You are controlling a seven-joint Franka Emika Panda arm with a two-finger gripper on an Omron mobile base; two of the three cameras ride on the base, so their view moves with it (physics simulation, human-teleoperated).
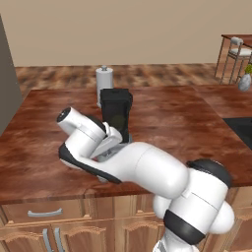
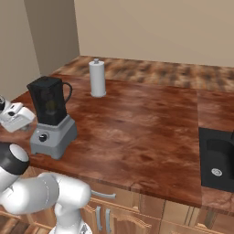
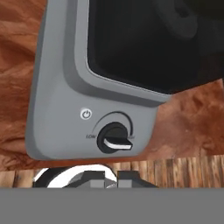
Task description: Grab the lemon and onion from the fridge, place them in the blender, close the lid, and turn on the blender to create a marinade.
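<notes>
We hold narrow, empty jaws just short of the knob on the blender at the worktop edge; an off-centre approach could glance off and nudge the base.
</notes>
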